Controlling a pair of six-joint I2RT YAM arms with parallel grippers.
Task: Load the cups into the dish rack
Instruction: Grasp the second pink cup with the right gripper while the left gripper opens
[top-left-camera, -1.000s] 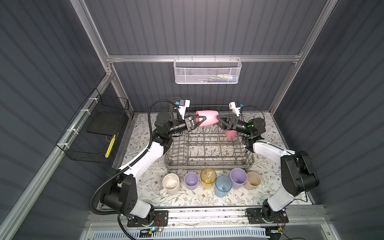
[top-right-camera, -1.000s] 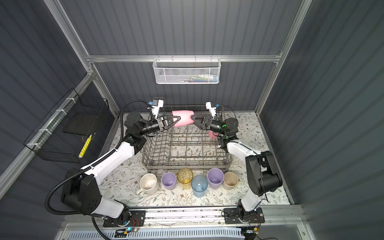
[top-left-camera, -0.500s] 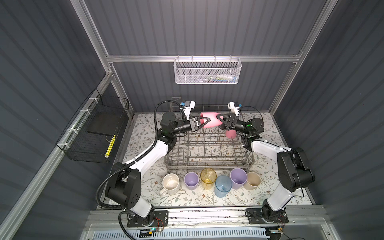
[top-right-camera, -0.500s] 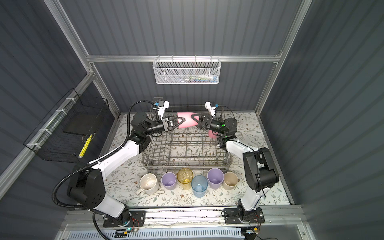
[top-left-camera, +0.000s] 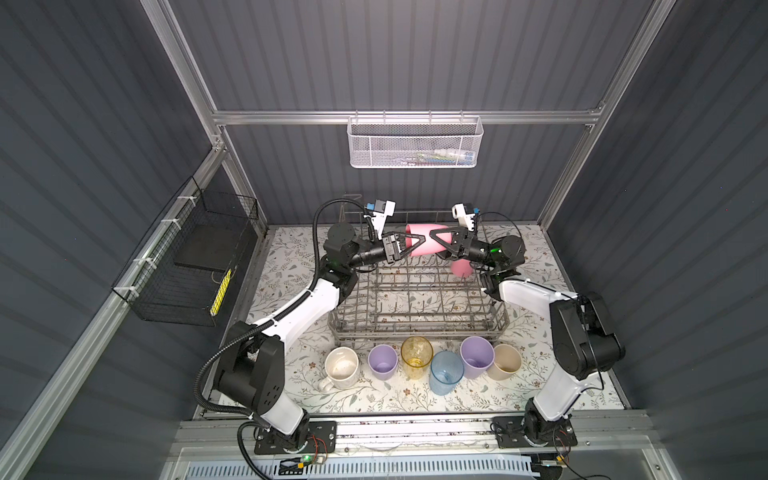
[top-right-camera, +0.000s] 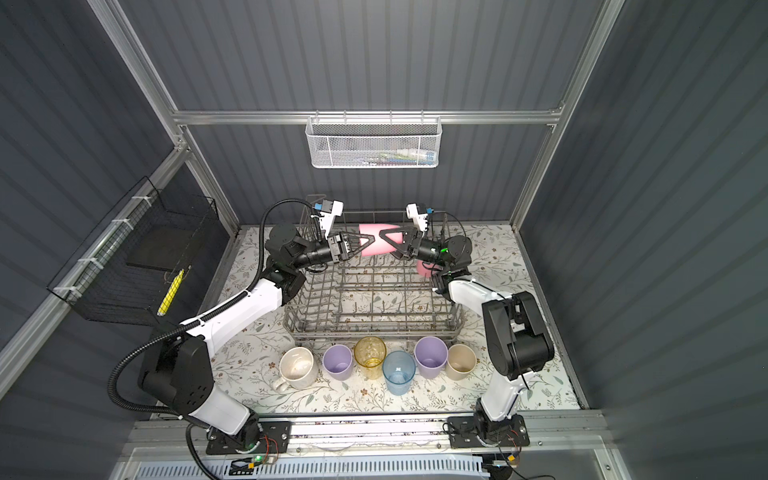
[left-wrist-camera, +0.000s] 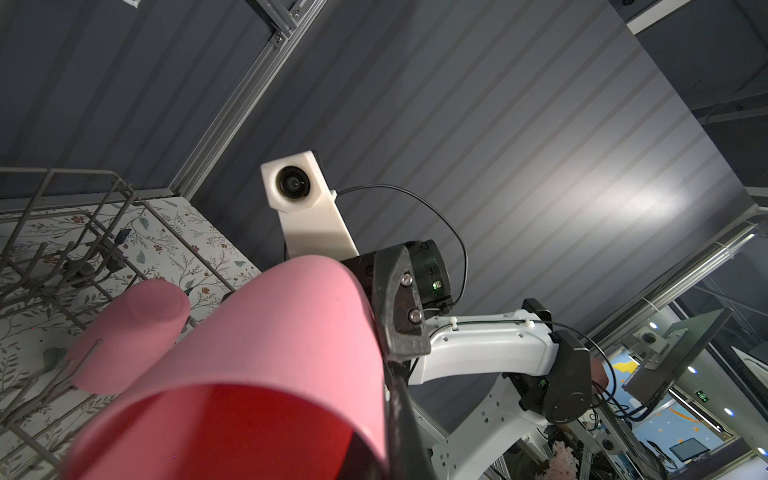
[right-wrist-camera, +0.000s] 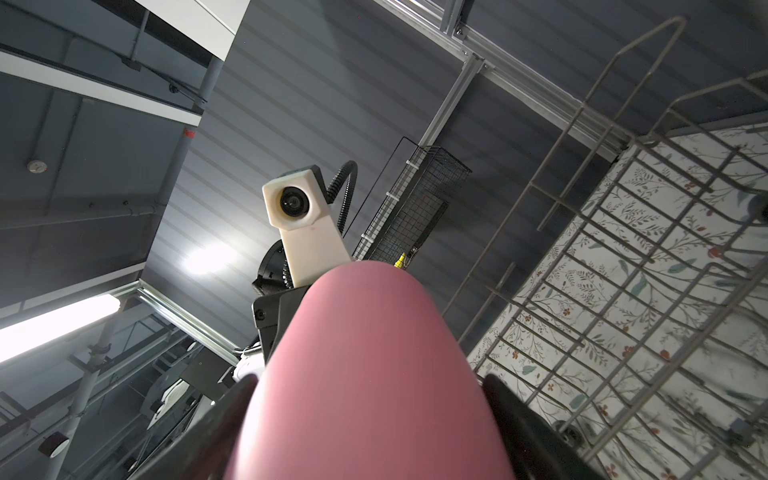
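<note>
A pink cup (top-left-camera: 440, 245) (top-right-camera: 390, 245) hangs on its side above the back edge of the grey dish rack (top-left-camera: 415, 330) (top-right-camera: 374, 332). My left gripper (top-left-camera: 417, 243) (top-right-camera: 368, 241) (left-wrist-camera: 386, 424) is shut on its rim. From the other side my right gripper (top-left-camera: 434, 243) (top-right-camera: 384, 240) (right-wrist-camera: 365, 415) is open, its fingers (right-wrist-camera: 507, 407) astride the cup's closed end (right-wrist-camera: 365, 353) and close to its wall. A second pink cup (top-left-camera: 461, 268) (left-wrist-camera: 133, 332) stands upside down in the rack's back right corner.
In front of the rack stand a cream mug (top-left-camera: 341, 365), two lilac cups (top-left-camera: 382, 361) (top-left-camera: 477, 361), a yellow tumbler (top-left-camera: 416, 351), a blue tumbler (top-left-camera: 446, 372) and a beige cup (top-left-camera: 506, 360). A white mesh basket (top-left-camera: 415, 145) hangs on the back wall, a black wire basket (top-left-camera: 187, 266) on the left.
My left gripper has carried the pink cup a little to the right. The right gripper's fingers have slid over the cup's closed end and narrowed around it.
</note>
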